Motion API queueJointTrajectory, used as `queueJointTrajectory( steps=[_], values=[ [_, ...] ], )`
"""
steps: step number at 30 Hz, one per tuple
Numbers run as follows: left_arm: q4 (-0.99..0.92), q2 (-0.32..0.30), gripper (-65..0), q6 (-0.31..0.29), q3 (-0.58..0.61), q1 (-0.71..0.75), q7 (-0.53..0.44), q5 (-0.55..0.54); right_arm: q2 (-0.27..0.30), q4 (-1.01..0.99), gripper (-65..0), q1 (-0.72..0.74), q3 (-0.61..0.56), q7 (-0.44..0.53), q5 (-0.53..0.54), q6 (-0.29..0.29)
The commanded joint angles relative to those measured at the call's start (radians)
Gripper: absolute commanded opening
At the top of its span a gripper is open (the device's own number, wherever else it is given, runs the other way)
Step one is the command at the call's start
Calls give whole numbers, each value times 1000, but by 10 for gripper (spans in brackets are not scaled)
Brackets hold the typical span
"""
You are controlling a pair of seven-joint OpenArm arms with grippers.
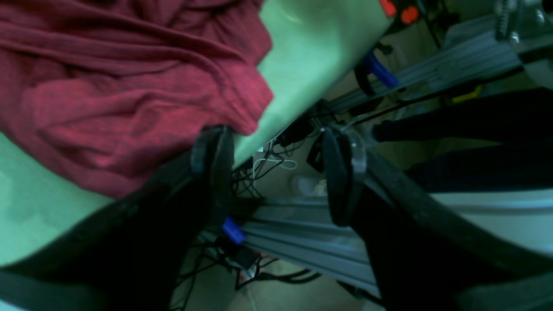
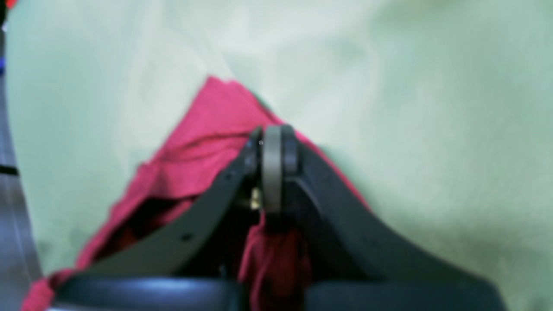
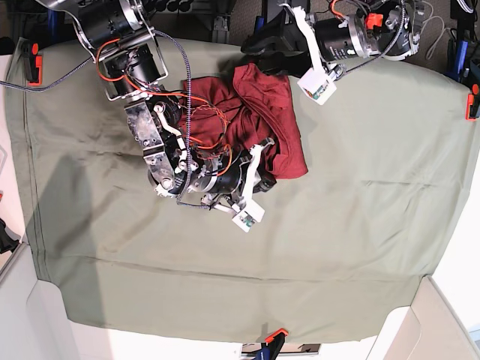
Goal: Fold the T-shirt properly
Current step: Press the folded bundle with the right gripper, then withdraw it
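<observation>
The maroon T-shirt (image 3: 259, 116) lies crumpled in a heap on the far middle of the sage-green cloth (image 3: 360, 195). My right gripper (image 2: 272, 144) is shut on a fold of the T-shirt (image 2: 203, 147), with red fabric hanging between its fingers. In the base view this right gripper (image 3: 265, 177) sits at the heap's near edge. My left gripper (image 1: 276, 172) is open and empty, hanging just past the table's edge beside the T-shirt (image 1: 121, 90). One of its fingers (image 1: 214, 166) is close to the shirt's hem. In the base view the left gripper (image 3: 253, 46) hovers at the heap's far side.
The green cloth (image 1: 311, 52) covers the whole table and is held by orange clamps (image 3: 472, 101) at its edges. Aluminium frame rails (image 1: 302, 242) and loose cables (image 1: 263, 160) lie beyond the far edge under the left gripper. Red wires run along the right arm (image 3: 150, 112).
</observation>
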Motion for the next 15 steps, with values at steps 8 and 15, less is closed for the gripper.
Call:
queueJointTrajectory(
  steps=[8,15],
  values=[
    [27,-8,-296,-9,-52,10,-21,-74,-21,172,-650,51,61,-27,-13,-45],
    [34,-7,-296,-9,-51,-56,-37,-84,27,301,-650,39,323,-151,113,-47]
  ],
)
